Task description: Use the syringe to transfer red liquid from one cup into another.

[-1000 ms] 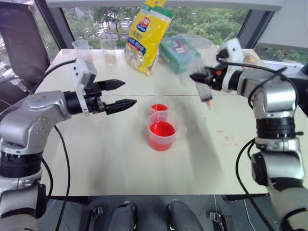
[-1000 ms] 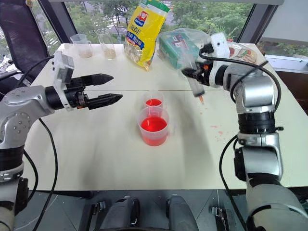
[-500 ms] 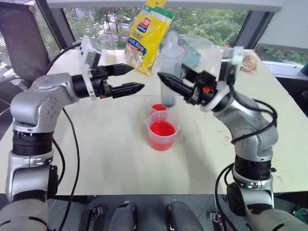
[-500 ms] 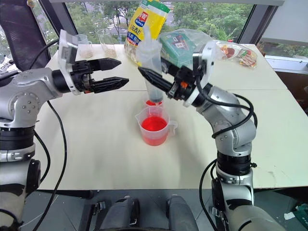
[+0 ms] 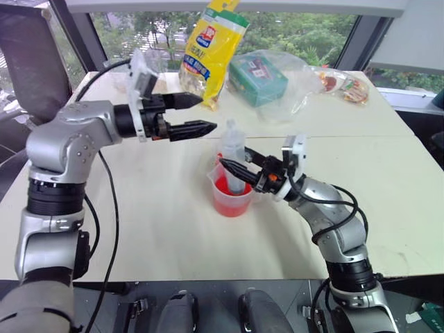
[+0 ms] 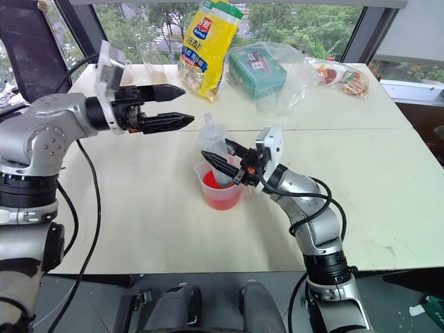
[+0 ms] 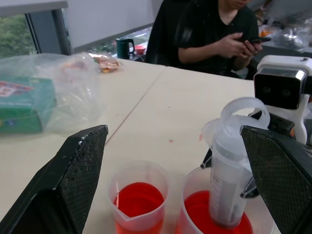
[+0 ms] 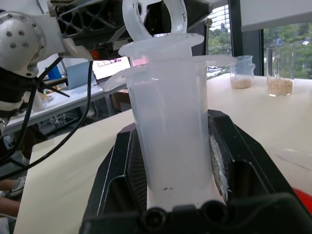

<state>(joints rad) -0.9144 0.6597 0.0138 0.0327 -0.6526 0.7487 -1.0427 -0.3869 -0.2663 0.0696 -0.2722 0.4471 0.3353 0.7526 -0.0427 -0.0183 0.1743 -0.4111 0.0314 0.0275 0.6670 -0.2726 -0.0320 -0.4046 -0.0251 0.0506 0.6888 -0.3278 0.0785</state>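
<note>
Right hand pinches the syringe upright, nozzle in the handled beaker; left hand spread.

The syringe stood upright in the handled beaker at the middle of the surface. The small cup sat just behind it. Snack bags lay farther back.

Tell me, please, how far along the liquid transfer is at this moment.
Done: the right gripper is shut on the syringe, and its nozzle stands in the handled beaker of red liquid. In hand: positioning to draw. Left: pulling the plunger, probably with the open left gripper, then emptying into the small cup.
</note>
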